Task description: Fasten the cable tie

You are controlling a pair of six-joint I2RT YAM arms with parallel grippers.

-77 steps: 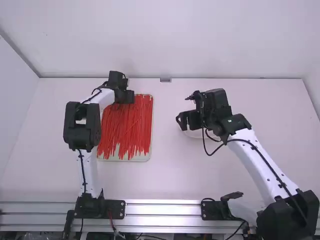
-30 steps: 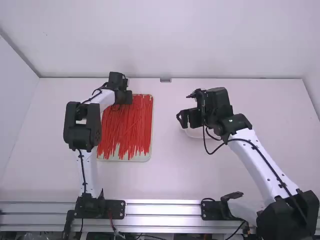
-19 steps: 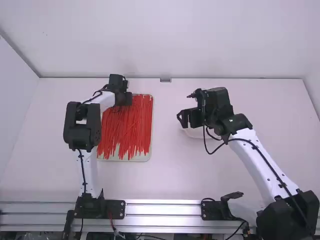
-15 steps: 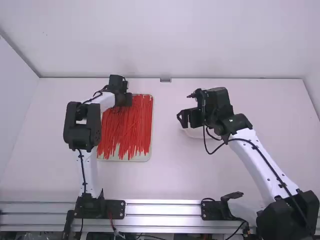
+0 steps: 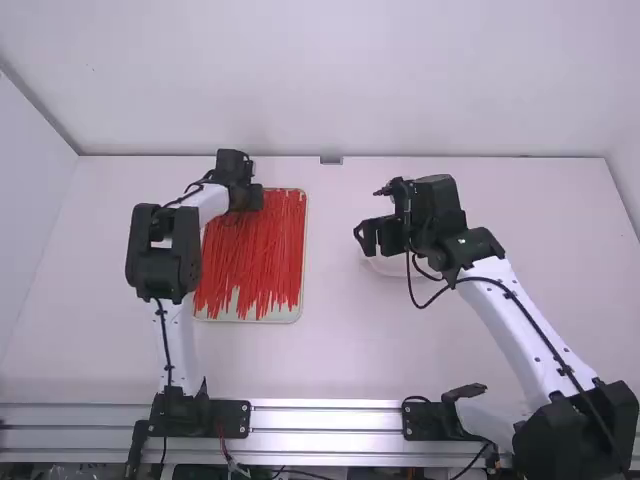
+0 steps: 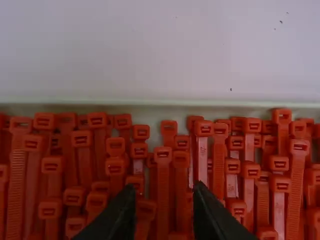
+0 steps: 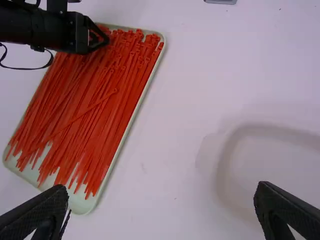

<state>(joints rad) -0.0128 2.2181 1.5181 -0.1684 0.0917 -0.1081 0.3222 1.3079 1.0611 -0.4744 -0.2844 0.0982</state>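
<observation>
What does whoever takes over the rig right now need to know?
Left tool: open, down among the heads of the ties at the far end of the tray; nothing gripped.
Right tool: open wide, empty, hovering by a clear container.
Done: no tie picked or fastened yet.
Left: close on one tie, lift it clear of the pile, then probably use the right tool to feed the tail through the head and pull tight.
</observation>
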